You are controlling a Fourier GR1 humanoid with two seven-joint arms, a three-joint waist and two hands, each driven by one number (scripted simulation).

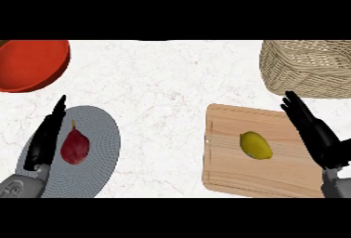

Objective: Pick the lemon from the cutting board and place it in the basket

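Black against pale wood: our right hand (321, 139) lies over the right edge of the board (237, 179). Its fingers (299, 111) are straight and close together, pointing up and slightly left. We read it as open, holding nothing. Its grey forearm comes in at the lower right corner.

Lemon (256, 145): yellow, lying on the board near its middle, long axis roughly up-down in the view. It sits left of the right hand and apart from it; we see no contact.

Board: light wood, rectangular, a little skewed, on the right half of the white counter (165, 83).

Basket (308, 69): tan, woven, at upper right, just beyond the board's far right corner. The right fingertips end about at its near wall; we cannot tell whether they touch.

Left hand (42, 139): fingers straight, pointing up, over the left rim of the grey plate (103, 139). Open, empty. A red fruit (74, 146) lies on the plate just right of this hand. Beyond the plate, at upper left, stands a red bowl (31, 65), partly cut by the view's edge.
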